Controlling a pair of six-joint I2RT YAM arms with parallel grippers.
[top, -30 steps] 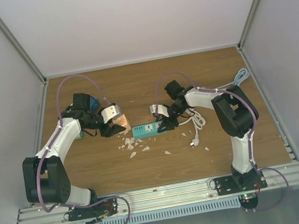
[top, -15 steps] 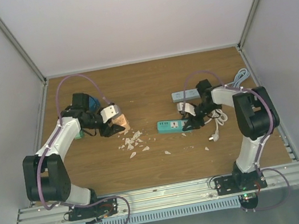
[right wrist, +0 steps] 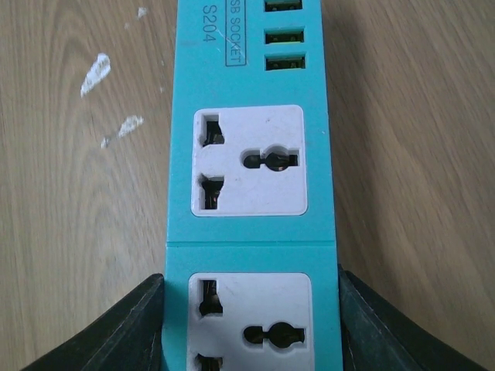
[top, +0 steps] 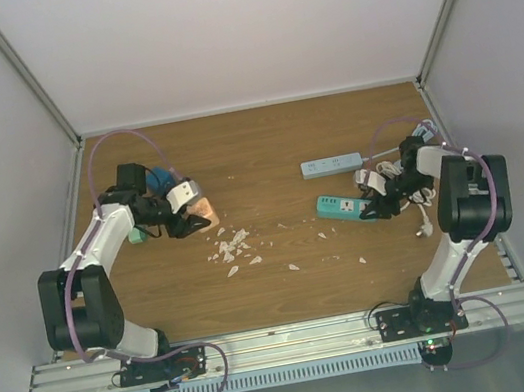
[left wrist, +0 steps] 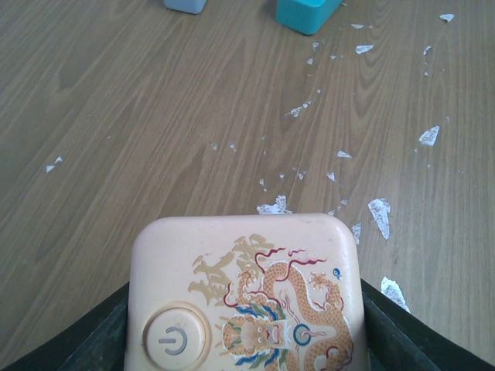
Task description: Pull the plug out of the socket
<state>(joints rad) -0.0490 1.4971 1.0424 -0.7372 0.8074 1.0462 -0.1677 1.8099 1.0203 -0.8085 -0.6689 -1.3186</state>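
Observation:
My left gripper (top: 195, 221) is shut on a cream plug-in unit (top: 203, 209) with a dragon print and a power button. The left wrist view shows this unit (left wrist: 247, 294) held between the jaws of the left gripper (left wrist: 246, 328), well above the wood. My right gripper (top: 377, 202) is shut on the end of a teal socket strip (top: 341, 206) at the right of the table. In the right wrist view, the teal socket strip (right wrist: 251, 154) shows two empty white outlets, and the right gripper (right wrist: 251, 332) clamps both its sides. The unit and the strip are far apart.
A white power strip (top: 330, 164) lies behind the teal one. White cable (top: 412, 180) coils by the right arm, with a loose plug (top: 427, 227) near it. White flakes (top: 233, 247) litter the middle of the wooden table (top: 263, 145). A blue object (top: 166, 179) sits behind the left arm.
The right gripper has dragged the teal strip from the table's middle to the right. The left gripper with the cream unit has drawn back a little to the left.

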